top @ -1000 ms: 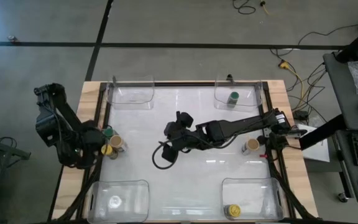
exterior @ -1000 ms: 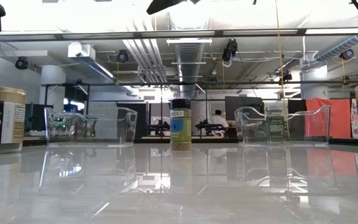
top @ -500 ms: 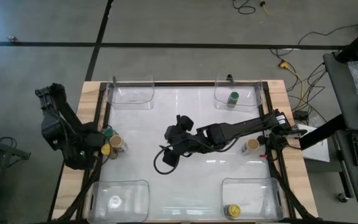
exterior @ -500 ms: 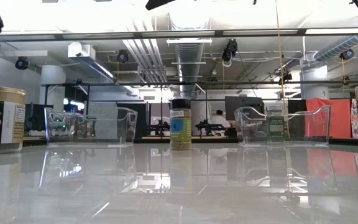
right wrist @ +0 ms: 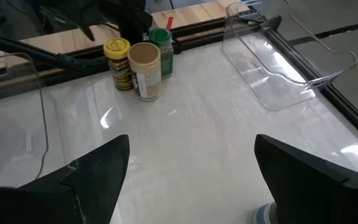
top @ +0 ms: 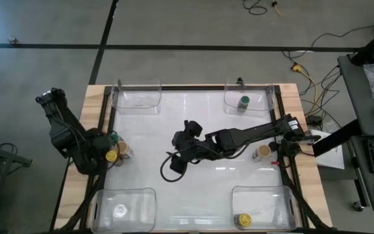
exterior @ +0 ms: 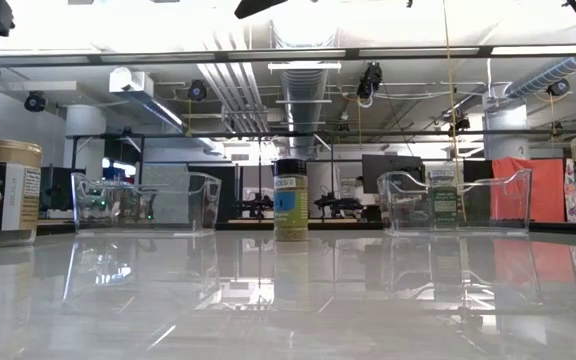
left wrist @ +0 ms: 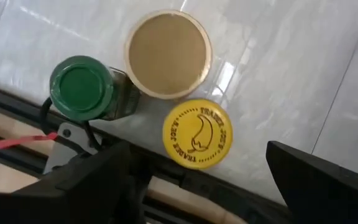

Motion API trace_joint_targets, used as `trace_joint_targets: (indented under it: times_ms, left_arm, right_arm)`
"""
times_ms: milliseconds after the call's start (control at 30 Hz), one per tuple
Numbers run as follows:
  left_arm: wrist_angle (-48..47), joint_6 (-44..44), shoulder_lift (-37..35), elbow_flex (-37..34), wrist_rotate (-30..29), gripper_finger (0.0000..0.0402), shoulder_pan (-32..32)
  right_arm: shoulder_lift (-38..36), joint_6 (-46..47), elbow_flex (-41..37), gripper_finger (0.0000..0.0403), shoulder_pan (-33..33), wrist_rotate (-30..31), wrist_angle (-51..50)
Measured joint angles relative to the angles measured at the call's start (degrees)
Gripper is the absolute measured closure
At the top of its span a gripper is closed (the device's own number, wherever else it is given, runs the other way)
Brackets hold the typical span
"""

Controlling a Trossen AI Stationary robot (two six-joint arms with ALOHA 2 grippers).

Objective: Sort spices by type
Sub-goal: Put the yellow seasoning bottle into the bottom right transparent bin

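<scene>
Three spice jars stand together at the table's left edge: green lid (left wrist: 81,87), tan lid (left wrist: 168,54), yellow lid (left wrist: 197,134). My left gripper (left wrist: 199,157) hangs open above them, pointing down, one finger on either side of the yellow-lidded jar (top: 112,156), touching nothing. My right gripper (top: 178,155) hovers open over the table's middle and looks across at the same jars (right wrist: 135,62). Other jars: a green-lidded one (top: 243,102) in the far right tub, a yellow-lidded one (top: 243,221) in the near right tub, a tan-lidded one (top: 263,152) by the right edge, a blue-labelled one (exterior: 290,200) at mid-table.
Clear plastic tubs stand at all the table's corners: far left (top: 138,94), far right (top: 247,96), near left (top: 125,208), near right (top: 261,207). A black frame rail (left wrist: 185,180) runs along the left edge beside the three jars. A loose black cable (top: 167,169) hangs under the right gripper.
My left gripper has sunk toward the three jars at the left edge and rolled about its own axis, staying open. The jars have not moved.
</scene>
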Motion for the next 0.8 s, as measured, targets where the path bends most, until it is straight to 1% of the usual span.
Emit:
trace_joint_targets:
  times_ms: [100,233,400,467,633,800]
  left_arm:
    - [1.4,0.6,0.6,0.0,1.5,0.0041,3.4]
    - [2.9,4.6,2.7,0.0,3.4,0.0041,8.1]
    - [3.0,4.4,4.8,0.0,6.9,0.0041,15.3]
    - [4.0,5.6,5.4,0.0,7.4,0.0041,17.7]
    - [6.3,7.9,7.0,0.0,8.0,0.0041,21.5]
    - [5.9,8.0,8.9,-1.3,9.5,0.0041,22.6]
  right_arm:
    - [0.0,0.0,0.0,0.0063,-0.3,0.0,0.0]
    - [0.0,0.0,0.0,0.0057,-0.6,0.0,0.0]
    - [0.0,0.4,0.0,0.0056,-0.6,0.0,0.0]
    - [0.0,0.4,0.0,0.0055,-0.6,0.0,0.0]
    - [0.0,0.4,0.0,0.0055,-0.6,0.0,0.0]
    - [0.0,0.4,0.0,0.0055,-0.6,-0.1,0.0]
